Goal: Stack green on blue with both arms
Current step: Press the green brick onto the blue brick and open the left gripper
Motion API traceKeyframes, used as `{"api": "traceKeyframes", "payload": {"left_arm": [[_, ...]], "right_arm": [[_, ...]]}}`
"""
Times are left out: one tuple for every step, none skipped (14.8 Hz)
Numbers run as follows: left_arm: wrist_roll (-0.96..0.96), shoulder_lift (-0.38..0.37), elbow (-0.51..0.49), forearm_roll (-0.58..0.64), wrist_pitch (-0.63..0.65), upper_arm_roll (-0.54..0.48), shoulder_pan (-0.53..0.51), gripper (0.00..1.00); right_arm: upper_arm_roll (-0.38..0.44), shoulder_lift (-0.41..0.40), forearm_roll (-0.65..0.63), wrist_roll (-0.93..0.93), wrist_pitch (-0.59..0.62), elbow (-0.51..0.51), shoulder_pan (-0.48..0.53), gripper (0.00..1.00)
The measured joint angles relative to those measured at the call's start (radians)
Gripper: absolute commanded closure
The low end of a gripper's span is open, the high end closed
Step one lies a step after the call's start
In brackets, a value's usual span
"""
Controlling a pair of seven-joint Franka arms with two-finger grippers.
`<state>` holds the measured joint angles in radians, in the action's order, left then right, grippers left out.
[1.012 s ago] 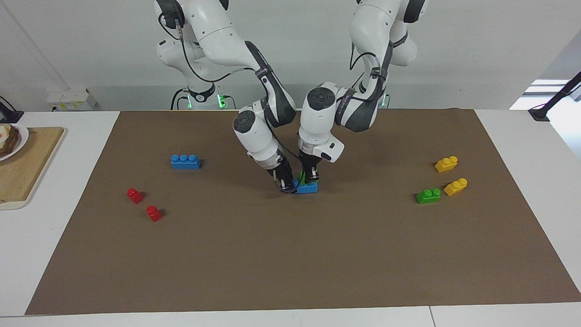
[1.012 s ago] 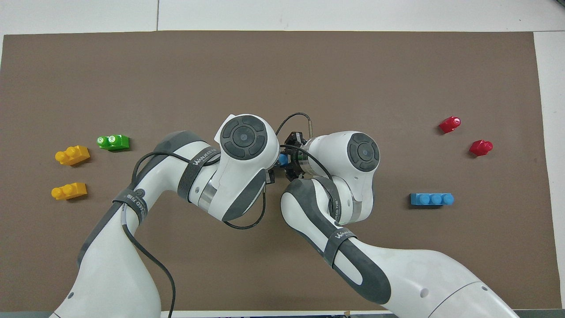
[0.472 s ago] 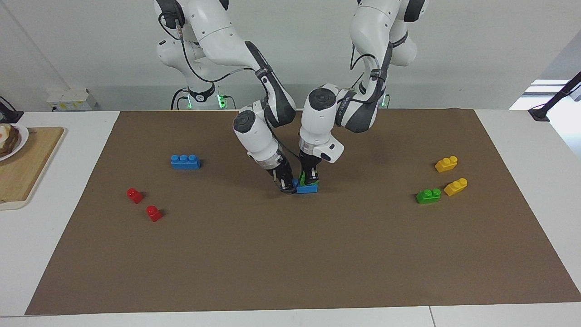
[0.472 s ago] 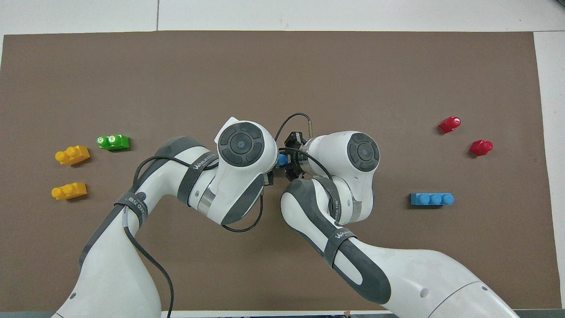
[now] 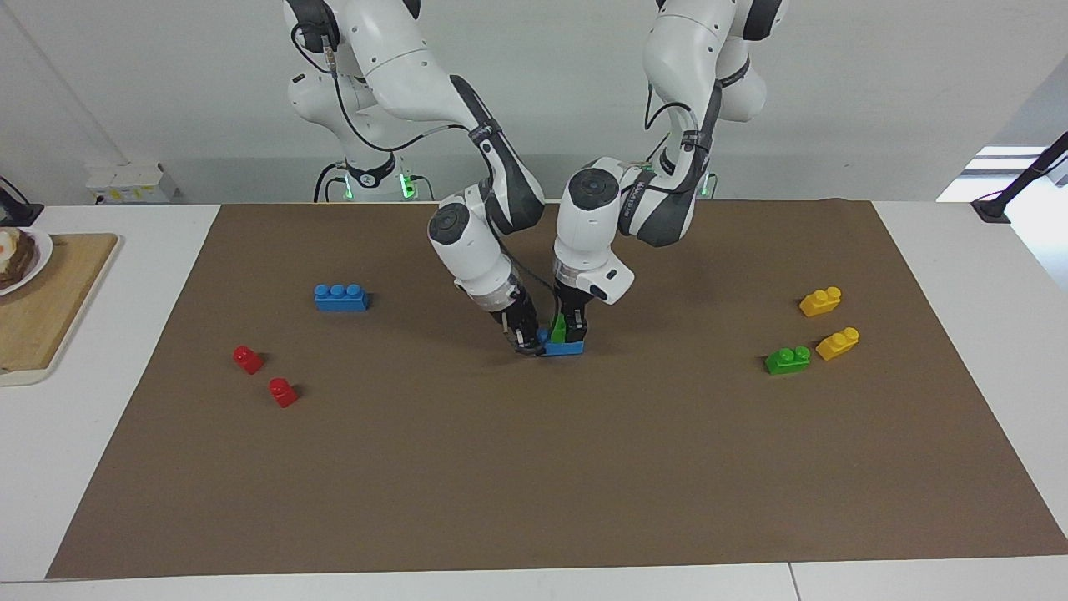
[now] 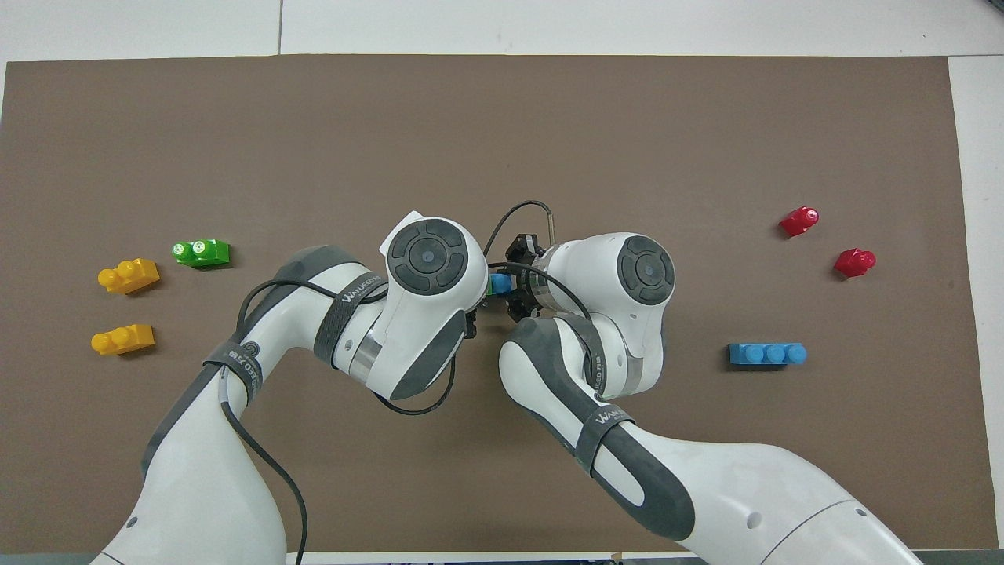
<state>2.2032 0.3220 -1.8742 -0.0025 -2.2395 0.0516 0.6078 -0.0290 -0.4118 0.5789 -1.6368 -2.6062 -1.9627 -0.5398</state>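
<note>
A blue brick (image 5: 566, 348) lies on the brown mat (image 5: 534, 467) near the table's middle. A green brick (image 5: 557, 327) sits on top of it. My left gripper (image 5: 572, 332) comes down from above right at the green brick. My right gripper (image 5: 527, 342) is slanted in from the right arm's end, shut on the end of the blue brick. In the overhead view both wrists cover the stack, and only a bit of the blue brick (image 6: 499, 282) shows between them.
A second green brick (image 5: 788, 360) and two yellow bricks (image 5: 820, 301) lie toward the left arm's end. Another blue brick (image 5: 340, 297) and two red bricks (image 5: 248, 359) lie toward the right arm's end. A wooden board (image 5: 50, 309) with a plate sits off the mat.
The left arm's wrist has lowered slightly and shifted a little toward the robots. The green brick stays on the blue brick, and the right arm has not moved.
</note>
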Motion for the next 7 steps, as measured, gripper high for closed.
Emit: {"api": "traceKeyframes", "payload": {"left_arm": [[-0.003, -0.004, 0.002, 0.000, 0.003, -0.001, 0.000, 0.00], [-0.005, -0.013, 0.006, 0.000, 0.013, -0.005, -0.001, 0.00], [-0.015, -0.029, 0.014, 0.000, 0.035, -0.011, -0.004, 0.00], [-0.032, -0.049, 0.026, 0.000, 0.068, -0.014, -0.013, 0.00], [-0.054, -0.071, 0.041, 0.000, 0.104, -0.016, -0.027, 0.00], [-0.084, -0.095, 0.057, 0.000, 0.141, -0.018, -0.042, 0.00], [-0.119, -0.119, 0.073, 0.000, 0.176, -0.020, -0.059, 0.00]], "right_arm": [[0.000, 0.000, 0.000, 0.000, 0.000, 0.000, 0.000, 1.00], [0.000, 0.000, 0.000, 0.000, 0.000, 0.000, 0.000, 1.00], [0.000, 0.000, 0.002, 0.000, 0.000, 0.000, 0.001, 0.86], [0.000, 0.000, 0.006, 0.000, 0.001, -0.001, 0.003, 0.56], [0.000, 0.000, 0.009, 0.000, 0.001, -0.001, 0.006, 0.42], [0.001, -0.001, 0.009, 0.000, 0.001, -0.003, 0.011, 0.32], [0.006, -0.004, 0.009, 0.000, 0.001, -0.008, 0.017, 0.31]]}}
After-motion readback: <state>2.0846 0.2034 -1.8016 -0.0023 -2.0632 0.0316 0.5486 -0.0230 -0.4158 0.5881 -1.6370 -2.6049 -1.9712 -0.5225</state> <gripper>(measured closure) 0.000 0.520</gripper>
